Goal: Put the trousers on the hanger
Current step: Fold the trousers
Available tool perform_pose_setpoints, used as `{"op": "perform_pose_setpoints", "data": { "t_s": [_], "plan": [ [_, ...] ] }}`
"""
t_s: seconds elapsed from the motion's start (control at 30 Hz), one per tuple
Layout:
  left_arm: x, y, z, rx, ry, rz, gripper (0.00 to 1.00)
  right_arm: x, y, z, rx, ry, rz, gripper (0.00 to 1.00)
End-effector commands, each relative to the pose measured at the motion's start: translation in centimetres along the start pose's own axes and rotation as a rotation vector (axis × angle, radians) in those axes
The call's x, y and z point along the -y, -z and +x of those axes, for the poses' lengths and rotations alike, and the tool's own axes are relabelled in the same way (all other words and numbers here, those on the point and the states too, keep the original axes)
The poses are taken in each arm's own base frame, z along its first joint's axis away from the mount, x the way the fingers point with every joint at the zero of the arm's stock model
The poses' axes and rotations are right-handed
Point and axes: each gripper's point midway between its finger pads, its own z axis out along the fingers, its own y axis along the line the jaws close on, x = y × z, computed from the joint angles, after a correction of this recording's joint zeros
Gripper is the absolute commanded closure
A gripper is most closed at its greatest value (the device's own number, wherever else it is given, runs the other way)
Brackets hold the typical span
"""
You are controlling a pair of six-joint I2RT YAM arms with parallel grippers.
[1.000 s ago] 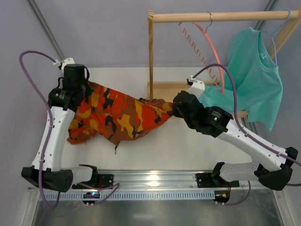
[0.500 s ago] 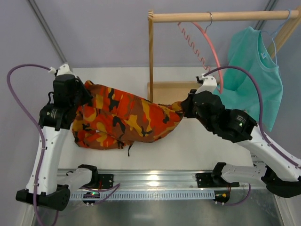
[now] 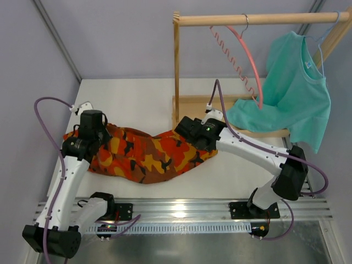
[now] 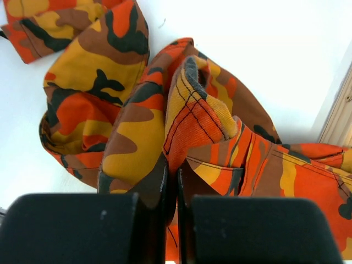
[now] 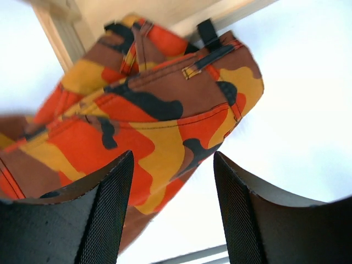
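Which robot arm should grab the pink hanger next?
Probably right: the right gripper is open and empty, nearer the hanger; the left gripper is shut on the trousers, farther away.

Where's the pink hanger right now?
Top view, upper right: the pink hanger hangs from the wooden rail, just left of the teal T-shirt.

The trousers (image 3: 148, 157) lie bunched on the table (image 3: 137, 99) between the left arm (image 3: 71, 173) and right arm (image 3: 247, 148); the hanger (image 3: 251, 59) hangs on the rail (image 3: 264, 19) beside a shirt (image 3: 297, 88).
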Motion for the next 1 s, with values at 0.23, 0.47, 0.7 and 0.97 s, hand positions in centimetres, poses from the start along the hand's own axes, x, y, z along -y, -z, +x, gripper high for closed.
{"op": "perform_pose_setpoints", "data": {
  "t_s": [0.23,0.47,0.7,0.97],
  "plan": [
    [1.0,1.0,-2.9,0.144,0.022,0.079,1.0,4.4,-1.2,-4.0,0.129,-0.351,0.159,0.35],
    [1.9,0.9,-1.8,0.119,0.021,0.148,1.0,3.5,-4.9,-5.1,0.077,-0.475,0.214,0.35],
    [2.4,1.5,-1.3,0.118,0.04,0.198,1.0,1.7,-7.9,-5.5,0.058,-0.498,0.266,0.35],
    [2.4,1.1,-0.9,0.111,0.027,0.2,1.0,2.2,-12.0,-3.3,0.001,-0.497,0.355,0.35]
  ]
}}
